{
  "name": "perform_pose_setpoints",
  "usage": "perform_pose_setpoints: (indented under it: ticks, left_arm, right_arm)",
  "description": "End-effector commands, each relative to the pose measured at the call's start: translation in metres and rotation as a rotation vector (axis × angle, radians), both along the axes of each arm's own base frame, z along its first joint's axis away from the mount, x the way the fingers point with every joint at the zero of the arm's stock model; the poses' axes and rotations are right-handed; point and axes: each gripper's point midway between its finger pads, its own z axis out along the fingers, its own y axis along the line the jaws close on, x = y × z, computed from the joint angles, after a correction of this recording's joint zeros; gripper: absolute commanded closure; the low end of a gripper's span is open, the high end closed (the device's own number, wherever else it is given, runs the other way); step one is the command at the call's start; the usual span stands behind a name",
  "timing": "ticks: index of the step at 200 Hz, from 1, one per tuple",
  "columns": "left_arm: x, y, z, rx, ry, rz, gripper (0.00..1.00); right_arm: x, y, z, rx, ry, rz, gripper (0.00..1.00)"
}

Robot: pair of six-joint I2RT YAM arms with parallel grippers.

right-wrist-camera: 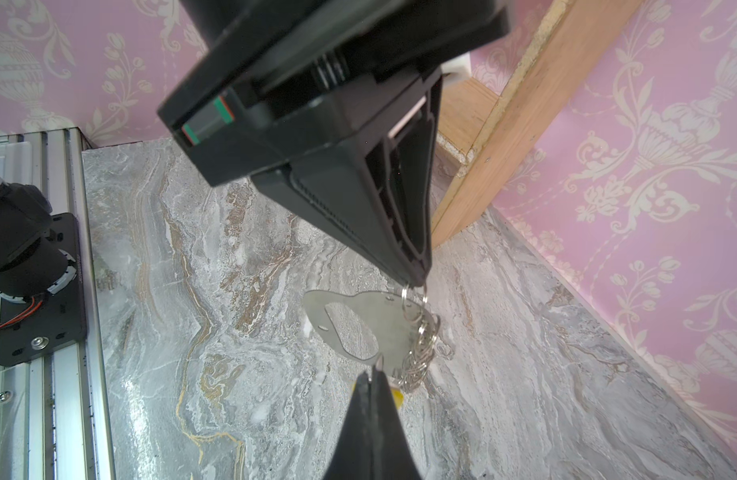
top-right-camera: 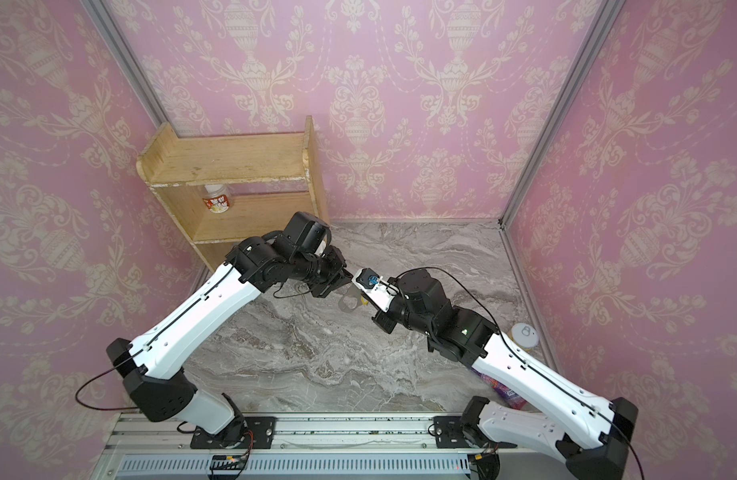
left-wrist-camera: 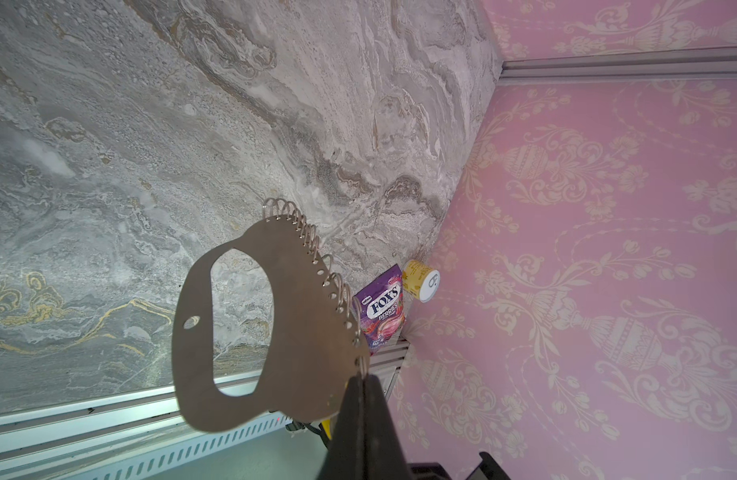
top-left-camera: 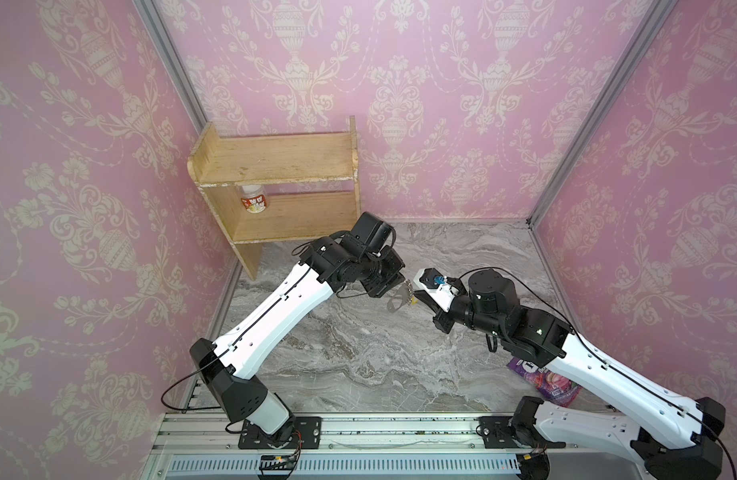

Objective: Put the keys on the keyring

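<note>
Two tools closed, meeting over mid-tabletop [top-left-camera: 358,365]. The left tool [left-wrist-camera: 361,380] pinches the keyring [left-wrist-camera: 300,328] by an end ring; it hangs clear. The right tool [right-wrist-camera: 371,380] grips the key [right-wrist-camera: 378,363], at keyring's 3 o'clock in both top views.

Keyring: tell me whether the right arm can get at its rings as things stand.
Probably yes. The left fingers hold the keyring aloft by an end ring; the right fingers, shut on the keys, are beside the rings, nothing between.
</note>
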Motion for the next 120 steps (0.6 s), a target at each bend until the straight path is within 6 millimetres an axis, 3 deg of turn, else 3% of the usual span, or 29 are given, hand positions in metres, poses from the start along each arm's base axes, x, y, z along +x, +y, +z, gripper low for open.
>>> perform_pose_setpoints:
  ticks: [1,120]
  left_arm:
    - [0.0,-0.002,0.018,-0.038,-0.037,0.004,1.0]
    - [-0.002,-0.009,0.011,-0.041,-0.013,-0.011,1.0]
  right_arm:
    - [0.002,0.003,-0.008,-0.005,0.016,0.007,1.0]
    - [0.012,0.008,0.008,-0.04,-0.101,-0.013,1.0]
